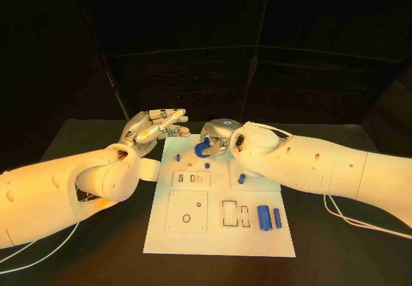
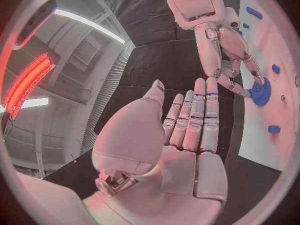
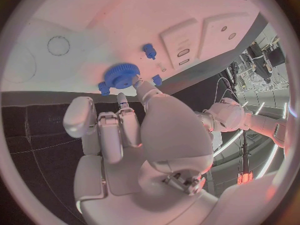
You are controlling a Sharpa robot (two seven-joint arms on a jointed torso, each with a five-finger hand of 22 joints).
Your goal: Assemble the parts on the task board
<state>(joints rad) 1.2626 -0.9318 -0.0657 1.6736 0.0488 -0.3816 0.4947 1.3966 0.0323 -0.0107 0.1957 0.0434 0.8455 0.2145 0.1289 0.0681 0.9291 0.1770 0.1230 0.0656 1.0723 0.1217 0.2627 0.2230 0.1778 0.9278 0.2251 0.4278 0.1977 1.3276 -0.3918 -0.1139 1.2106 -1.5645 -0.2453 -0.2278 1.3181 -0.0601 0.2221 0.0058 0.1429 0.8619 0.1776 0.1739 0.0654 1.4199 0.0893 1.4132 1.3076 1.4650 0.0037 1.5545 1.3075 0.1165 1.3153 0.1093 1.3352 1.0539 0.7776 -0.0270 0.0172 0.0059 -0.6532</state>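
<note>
Hard plastics and bare metal over a dull dark table.

I see the task board [image 1: 219,235] as a smooth, matt white plate, plastic by its look. The blue gear [image 3: 121,75] and blue cylinder [image 1: 264,217] read as matt moulded plastic. My left hand [image 2: 190,122] and right hand [image 3: 134,130] show satin metal links, the arms glossy white shells. The table [image 1: 343,262] looks matt black.

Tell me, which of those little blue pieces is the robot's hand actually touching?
The round toothed blue gear at the board's far end; the right hand has fingertips on it. The other blue pieces, like the two cylinders at the near end, lie untouched.
</note>
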